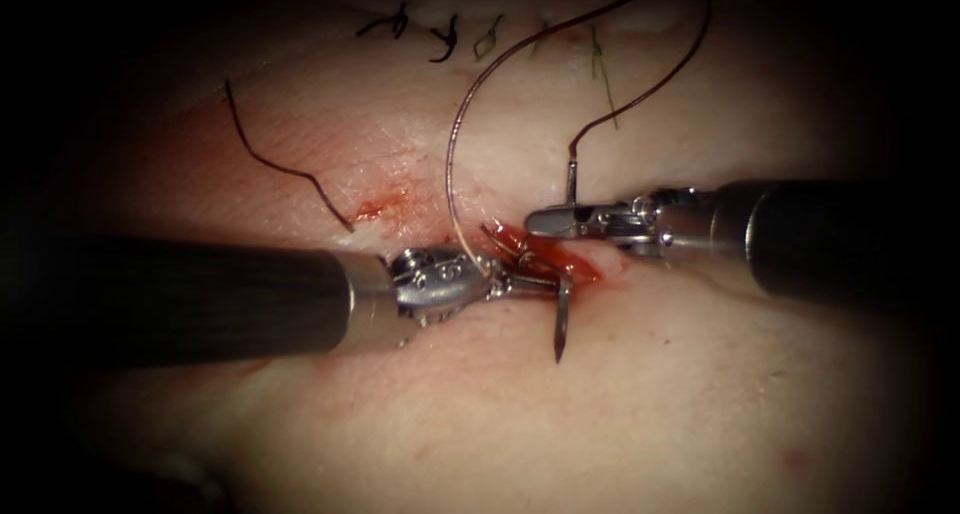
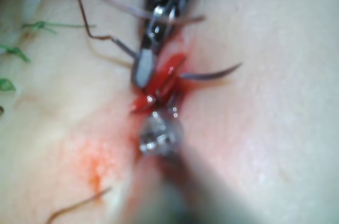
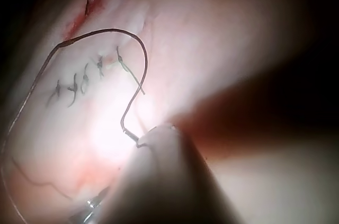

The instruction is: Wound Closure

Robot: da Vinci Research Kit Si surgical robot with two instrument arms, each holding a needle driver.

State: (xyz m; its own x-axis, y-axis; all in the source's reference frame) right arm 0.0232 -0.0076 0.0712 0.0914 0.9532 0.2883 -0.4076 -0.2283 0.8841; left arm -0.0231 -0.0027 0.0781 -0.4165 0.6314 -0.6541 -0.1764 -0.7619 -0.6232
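Observation:
The cut (image 1: 545,254) in the tissue is wet with red fluid. My right tool (image 1: 540,221) comes in from the right, its jaws shut on the curved needle near its thread end (image 1: 572,179). The needle's middle is buried in the cut. Its pointed end (image 1: 560,324) sticks out free below the cut, also seen as the needle tip (image 2: 217,73). My left tool (image 1: 545,284) reaches in from the left and ends right at the spot where the needle comes out. The thread (image 1: 455,164) arcs from the needle's end up, round and down to the left tool.
A row of finished stitches (image 1: 445,39) lies on the far tissue, also seen as stitches (image 3: 79,83). A loose dark piece of thread (image 1: 285,164) lies left of the cut. A smear of red fluid (image 1: 375,209) marks the tissue near the left tool's wrist.

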